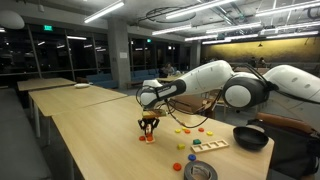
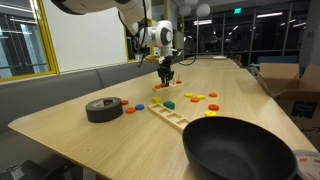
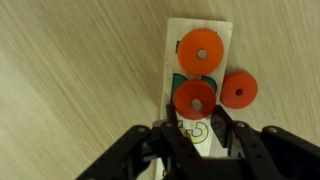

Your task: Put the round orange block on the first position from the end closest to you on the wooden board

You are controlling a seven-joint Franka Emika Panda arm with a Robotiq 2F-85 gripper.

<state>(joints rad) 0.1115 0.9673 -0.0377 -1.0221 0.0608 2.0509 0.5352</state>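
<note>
In the wrist view my gripper [image 3: 196, 118] has its fingers opening around a round orange block [image 3: 195, 96] with a centre hole. The block lies on a small pale peg board [image 3: 200, 30] printed with coloured figures. A second orange disc [image 3: 200, 50] lies on the peg board and a third [image 3: 239, 90] lies beside it. The gripper also shows in both exterior views [image 1: 148, 123] [image 2: 165, 72]. The wooden board with rectangular recesses [image 2: 170, 115] [image 1: 210, 146] lies apart from the gripper, near the black bowl.
A black bowl [image 2: 240, 150] [image 1: 251, 137] and a black tape roll [image 2: 104, 108] [image 1: 200, 171] stand on the table. Small coloured blocks [image 2: 195, 98] [image 1: 190, 130] lie scattered between the gripper and the board. A cardboard box [image 2: 300, 85] stands past the table's edge.
</note>
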